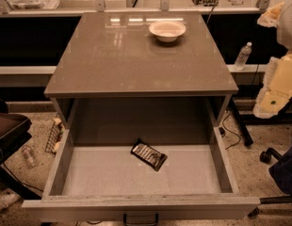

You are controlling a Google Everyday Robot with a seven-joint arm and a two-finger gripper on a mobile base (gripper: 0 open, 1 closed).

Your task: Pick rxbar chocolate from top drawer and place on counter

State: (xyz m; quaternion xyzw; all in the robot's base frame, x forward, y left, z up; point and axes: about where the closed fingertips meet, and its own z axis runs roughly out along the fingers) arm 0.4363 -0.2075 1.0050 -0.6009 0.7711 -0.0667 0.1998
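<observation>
One rxbar chocolate [149,155] lying flat, skewed, mid-floor of open top drawer [103,175], nearer far wall, nothing touching it. Counter [117,60] above; white bowl [167,30] far right on it. Gripper [272,100] at right edge beside counter, well apart from bar; opening and any load: cannot tell. Step, my read: approach, pick not begun. Next calls for swing left, descent into drawer, alignment across bar's narrow width.

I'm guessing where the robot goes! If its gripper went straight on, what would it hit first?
The cream gripper, right of the glossy brown counter, seems to point downward. It would probably meet the speckled floor beside the open shallow drawer first, not the black snack bar; depth is unclear.
</observation>
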